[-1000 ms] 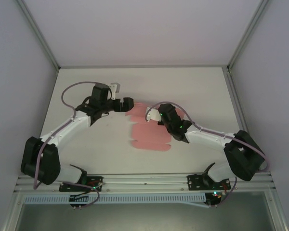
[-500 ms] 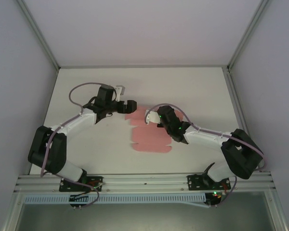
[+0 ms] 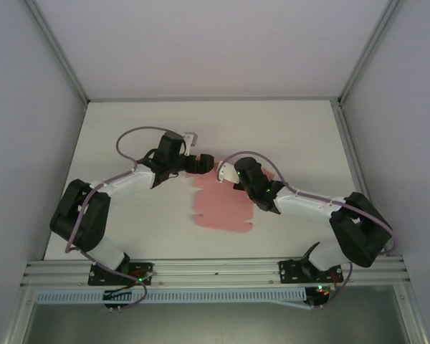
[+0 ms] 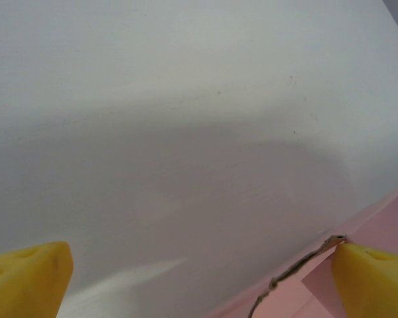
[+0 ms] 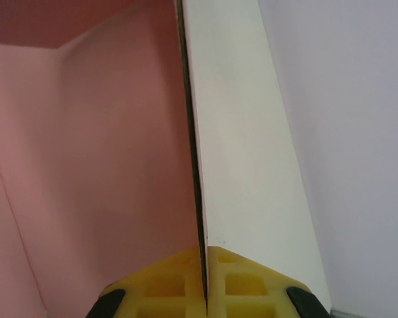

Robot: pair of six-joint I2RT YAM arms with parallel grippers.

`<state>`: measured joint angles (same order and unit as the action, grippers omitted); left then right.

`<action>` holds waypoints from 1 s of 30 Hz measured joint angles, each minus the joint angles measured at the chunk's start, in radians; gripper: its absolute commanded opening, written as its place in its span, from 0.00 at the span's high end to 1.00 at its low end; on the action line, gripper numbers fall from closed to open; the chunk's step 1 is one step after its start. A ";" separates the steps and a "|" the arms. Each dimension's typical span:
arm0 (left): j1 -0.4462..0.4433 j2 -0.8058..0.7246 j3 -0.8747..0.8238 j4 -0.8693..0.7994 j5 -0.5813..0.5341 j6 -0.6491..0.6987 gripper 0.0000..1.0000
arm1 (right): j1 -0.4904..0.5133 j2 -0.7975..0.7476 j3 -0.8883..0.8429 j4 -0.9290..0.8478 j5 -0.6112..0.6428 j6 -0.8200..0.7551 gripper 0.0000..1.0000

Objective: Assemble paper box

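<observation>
Right wrist view: right gripper [image 5: 204, 271] is clamped on a raised flap [image 5: 232, 132] of the paper box [image 3: 222, 208], which lies flat on the table [image 3: 129, 122], left gripper [image 3: 204, 163] gaping at its far edge, so yanking hard could tear or drag it.

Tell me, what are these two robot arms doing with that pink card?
They are assembling a paper box, which at this moment is a flat pink die-cut sheet lying on the white table. The right gripper is shut on the card near its far right side, pinching it tight. The left gripper is open at the sheet's far left corner, with the pink edge just beside one jaw. No box shape yet.
</observation>
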<state>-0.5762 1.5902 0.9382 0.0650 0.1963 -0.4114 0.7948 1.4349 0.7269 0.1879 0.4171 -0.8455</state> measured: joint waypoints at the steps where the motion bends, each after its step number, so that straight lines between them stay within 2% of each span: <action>1: -0.005 -0.003 -0.013 0.023 -0.008 -0.011 0.00 | -0.001 -0.004 0.000 -0.008 -0.003 0.013 1.00; 7: -0.040 -0.044 -0.080 0.151 -0.068 -0.104 0.00 | -0.003 -0.043 -0.001 -0.042 -0.025 0.072 1.00; 11: -0.054 -0.097 -0.101 0.175 -0.109 -0.114 0.00 | -0.003 -0.073 -0.002 -0.036 -0.037 0.095 1.00; 17: -0.050 -0.282 -0.190 0.158 -0.126 -0.113 0.00 | -0.013 -0.119 -0.014 -0.019 -0.064 0.110 1.00; 23: -0.002 -0.496 -0.291 0.090 -0.137 -0.110 0.00 | -0.041 -0.147 -0.043 -0.003 -0.082 0.125 1.00; 30: 0.108 -0.587 -0.357 -0.053 -0.196 -0.119 0.00 | -0.044 -0.180 -0.054 0.013 -0.101 0.129 1.00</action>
<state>-0.4679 1.0035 0.5812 0.0124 0.0002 -0.5308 0.7509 1.2545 0.6727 0.2008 0.3164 -0.7162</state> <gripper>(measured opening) 0.994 0.050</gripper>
